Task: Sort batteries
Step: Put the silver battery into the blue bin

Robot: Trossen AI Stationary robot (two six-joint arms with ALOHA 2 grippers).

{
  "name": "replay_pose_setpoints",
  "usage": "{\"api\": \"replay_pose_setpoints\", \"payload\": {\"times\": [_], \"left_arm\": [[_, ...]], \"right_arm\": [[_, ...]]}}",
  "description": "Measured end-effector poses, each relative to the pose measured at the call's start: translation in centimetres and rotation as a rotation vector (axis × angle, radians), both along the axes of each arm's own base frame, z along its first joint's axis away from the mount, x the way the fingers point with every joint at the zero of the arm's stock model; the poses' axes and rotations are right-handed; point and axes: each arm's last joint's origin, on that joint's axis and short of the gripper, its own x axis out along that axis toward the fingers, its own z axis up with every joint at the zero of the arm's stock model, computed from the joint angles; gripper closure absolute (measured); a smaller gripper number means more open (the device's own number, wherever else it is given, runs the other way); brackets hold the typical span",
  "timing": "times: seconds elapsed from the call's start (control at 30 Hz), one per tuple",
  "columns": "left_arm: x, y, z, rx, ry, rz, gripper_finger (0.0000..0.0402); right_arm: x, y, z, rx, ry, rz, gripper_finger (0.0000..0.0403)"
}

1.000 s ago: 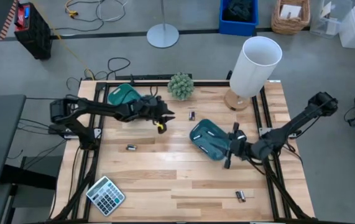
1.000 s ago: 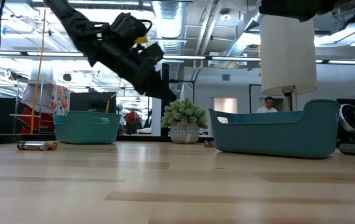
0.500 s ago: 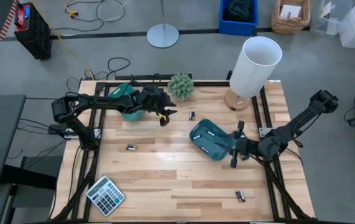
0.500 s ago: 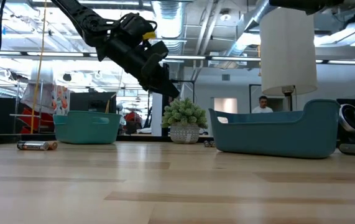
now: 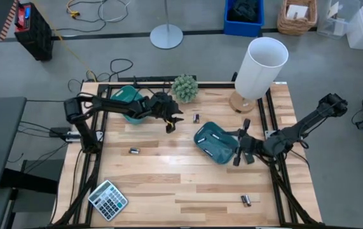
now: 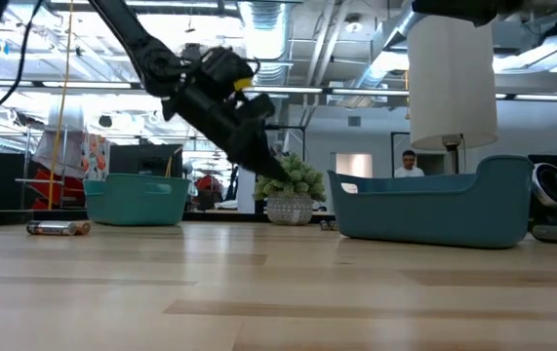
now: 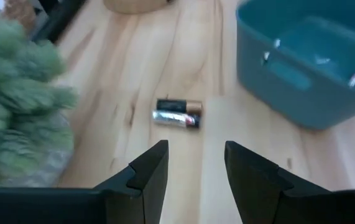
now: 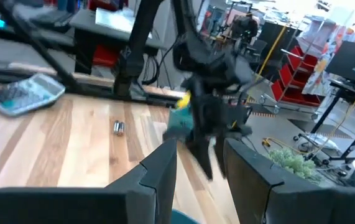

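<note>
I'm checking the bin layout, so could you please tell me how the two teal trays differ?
The left tray sits at the table's back left edge, partly covered by the left arm; the right tray sits mid-table on the right, angled, beside the right gripper. In the low view the right tray looks larger, being nearer. Both are teal, open-topped bins.

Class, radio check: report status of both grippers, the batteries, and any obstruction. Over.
Left gripper open, empty, above battery pair beside plant. Right gripper open, empty, at teal tray. Path clear.
</note>
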Motion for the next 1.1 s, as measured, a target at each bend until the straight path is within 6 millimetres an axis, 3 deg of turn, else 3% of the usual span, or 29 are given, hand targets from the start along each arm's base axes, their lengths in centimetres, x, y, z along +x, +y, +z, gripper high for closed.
{"api": "replay_pose_setpoints", "payload": {"times": [0.17, 0.37, 0.67, 1.1], "left_arm": [[0.9, 0.6, -1.8, 0.002, 0.038, -0.01, 0.0247], [3.4, 1.5, -2.9, -0.015, 0.122, -0.058, 0.0246], [5.9, 2.5, -4.1, -0.003, 0.191, -0.091, 0.0214], [5.9, 2.5, -4.0, 0.008, 0.197, -0.13, 0.0138]], "right_arm": [[0.0, 0.1, 0.2, 0.033, -0.024, 0.004, 0.0253], [0.0, 0.1, 0.1, 0.085, -0.036, 0.0, 0.0253], [1.1, 0.6, -1.0, 0.08, -0.003, -0.01, 0.0253], [1.8, -0.1, -1.2, 0.082, -0.007, -0.055, 0.0253]]}}
